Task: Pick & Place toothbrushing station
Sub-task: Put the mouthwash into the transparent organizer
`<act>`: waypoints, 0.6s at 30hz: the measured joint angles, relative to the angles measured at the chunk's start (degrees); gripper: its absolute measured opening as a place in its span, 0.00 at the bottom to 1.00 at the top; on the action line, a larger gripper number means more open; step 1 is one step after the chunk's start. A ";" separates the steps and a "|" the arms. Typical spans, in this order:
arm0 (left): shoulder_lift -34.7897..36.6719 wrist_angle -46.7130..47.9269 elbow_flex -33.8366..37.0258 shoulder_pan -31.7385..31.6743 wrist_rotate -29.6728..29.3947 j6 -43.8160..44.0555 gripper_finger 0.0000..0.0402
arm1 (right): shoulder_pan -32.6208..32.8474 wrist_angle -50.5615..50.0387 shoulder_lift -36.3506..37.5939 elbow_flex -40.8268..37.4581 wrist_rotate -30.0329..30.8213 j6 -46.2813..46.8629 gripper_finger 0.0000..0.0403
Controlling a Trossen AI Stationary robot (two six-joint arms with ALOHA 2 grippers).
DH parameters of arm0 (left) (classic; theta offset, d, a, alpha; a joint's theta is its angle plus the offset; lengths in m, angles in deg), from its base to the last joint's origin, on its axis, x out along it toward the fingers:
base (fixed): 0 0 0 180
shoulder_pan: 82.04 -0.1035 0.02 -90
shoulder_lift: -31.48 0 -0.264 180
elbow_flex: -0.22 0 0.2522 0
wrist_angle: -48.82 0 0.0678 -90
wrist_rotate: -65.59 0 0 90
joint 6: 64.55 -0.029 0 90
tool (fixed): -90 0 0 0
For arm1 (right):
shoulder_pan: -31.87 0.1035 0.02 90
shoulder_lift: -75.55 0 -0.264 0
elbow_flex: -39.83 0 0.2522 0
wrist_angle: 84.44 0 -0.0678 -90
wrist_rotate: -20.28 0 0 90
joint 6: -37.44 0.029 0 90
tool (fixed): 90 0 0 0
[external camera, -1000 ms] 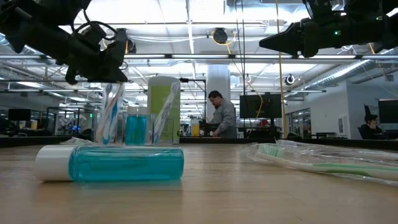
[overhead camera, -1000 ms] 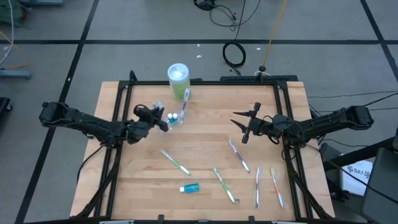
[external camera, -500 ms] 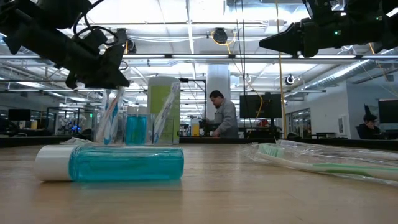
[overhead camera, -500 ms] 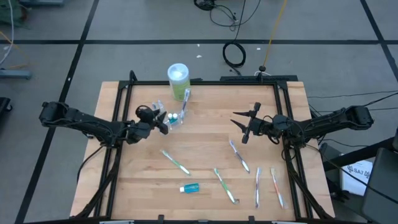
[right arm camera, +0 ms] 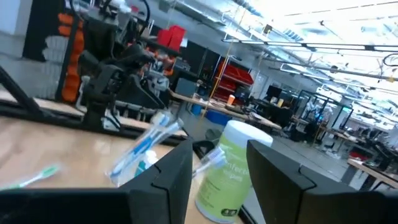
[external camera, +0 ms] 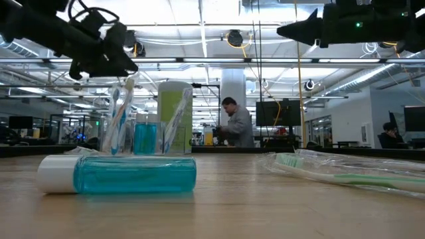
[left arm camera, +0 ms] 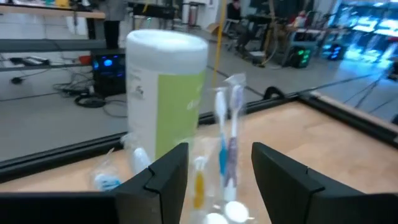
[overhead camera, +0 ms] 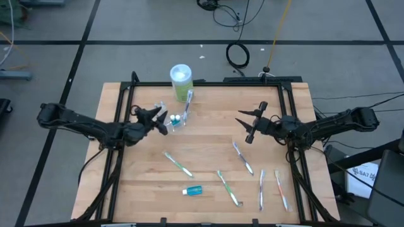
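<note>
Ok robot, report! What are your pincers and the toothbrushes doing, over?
Left pincer open, beside small clear plastic cup holding toothbrushes. Right pincer open, empty, above table. Five thin pale toothbrushes and a blue mouthwash bottle loose on wood. Nothing blocking.

On the desk (overhead camera: 208, 126), the left gripper (overhead camera: 153, 116) hovers just beside the clear cup (overhead camera: 178, 120), fingers parted. A white-and-green canister (overhead camera: 181, 81) stands at the far edge. The right gripper (overhead camera: 250, 125) hangs over bare wood, fingers spread. Five toothbrushes lie loose nearer the front: one (overhead camera: 178, 164) left of centre, another (overhead camera: 229, 187) mid-front, three (overhead camera: 242, 157) to the right. A blue bottle (overhead camera: 192, 190) lies at the front.
</note>
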 joint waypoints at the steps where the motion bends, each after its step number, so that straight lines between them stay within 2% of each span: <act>1: 0.80 -0.14 -0.02 0.64 0.09 -0.54 0.46 | 0.00 0.00 0.02 0.00 -0.18 0.19 0.36; 7: 2.80 -2.38 -0.04 4.97 0.76 -4.02 0.46 | 0.02 0.12 -1.21 0.00 -8.05 3.14 0.40; 10: 2.58 -6.72 -0.04 6.17 4.65 -5.68 0.46 | 0.02 2.27 -3.65 0.00 -9.17 4.75 0.45; 14: 1.10 -13.82 -0.04 6.28 16.60 -10.46 0.46 | -0.10 4.85 -6.90 0.00 -8.99 6.89 0.51; 18: -2.39 -21.46 -0.07 6.30 33.88 -14.34 0.46 | -0.31 7.98 -8.84 0.00 -8.96 7.00 0.54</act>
